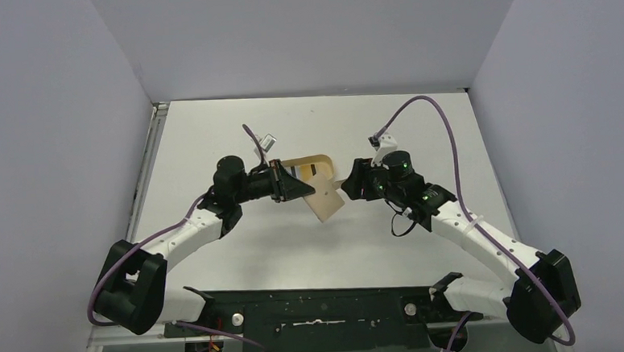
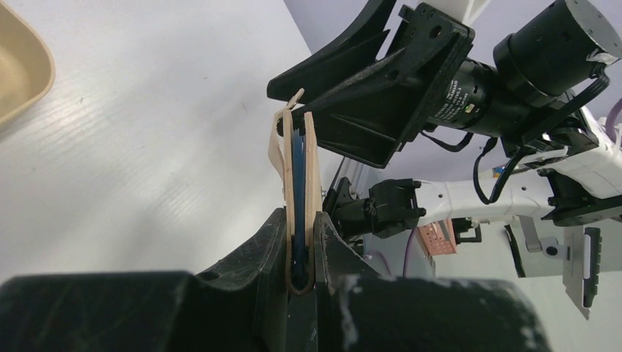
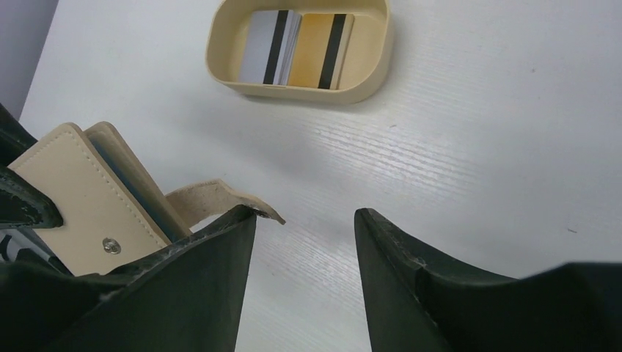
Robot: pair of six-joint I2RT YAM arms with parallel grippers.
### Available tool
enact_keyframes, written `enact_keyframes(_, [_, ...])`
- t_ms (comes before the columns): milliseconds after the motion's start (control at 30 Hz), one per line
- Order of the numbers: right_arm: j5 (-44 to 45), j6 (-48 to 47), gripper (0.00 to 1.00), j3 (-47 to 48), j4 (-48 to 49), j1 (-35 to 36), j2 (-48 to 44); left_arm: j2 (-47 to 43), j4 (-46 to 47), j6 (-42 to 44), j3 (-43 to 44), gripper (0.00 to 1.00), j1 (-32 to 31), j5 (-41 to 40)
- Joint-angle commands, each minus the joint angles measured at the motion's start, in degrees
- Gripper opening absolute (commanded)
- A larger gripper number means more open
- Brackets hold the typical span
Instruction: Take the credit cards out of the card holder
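My left gripper (image 1: 304,191) is shut on the fold of the tan card holder (image 1: 326,201) and holds it above the table. In the left wrist view the card holder (image 2: 312,172) stands edge-on between my fingers, with a blue credit card (image 2: 298,169) between its leaves. My right gripper (image 1: 346,185) is open and empty right beside the holder. In the right wrist view (image 3: 304,217) its left finger touches the strap tab (image 3: 209,198); the holder (image 3: 77,194) shows its snap button (image 3: 111,246). The card's blue edge (image 3: 150,207) shows there.
An oval tan tray (image 1: 317,156) lies on the table just behind the grippers; it also shows in the right wrist view (image 3: 301,92). In it lie a whitish card (image 3: 265,45) and a yellow card (image 3: 319,50), both with black stripes. Grey walls surround the table.
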Motion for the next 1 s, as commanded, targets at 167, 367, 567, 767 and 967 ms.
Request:
enact_keyframes(167, [-8.9,2.0,0.56,-1.6,12.6,-0.3,-1.6,0.6,11.7,-3.8,2.2,0.00,0.3,4.1])
enact_keyframes(367, [-11.0,3.0,0.56,-2.7,15.5,-1.0,-3.1,1.0,12.4,-4.0,2.4,0.00,0.3,4.5])
enact_keyframes(567, [-17.9,4.9,0.67,-5.1,19.4,-4.0,-5.5,2.0,12.5,-2.6,2.3,0.00,0.7,5.8])
enact_keyframes(767, [-26.3,7.6,0.72,-6.2,24.6,-4.8,-3.1,5.1,20.2,-6.3,1.2,0.00,2.0,7.5])
enact_keyframes(967, [-25.2,7.8,0.72,-6.4,24.6,-4.7,-1.6,10.0,37.7,-15.9,0.7,0.00,2.6,10.2])
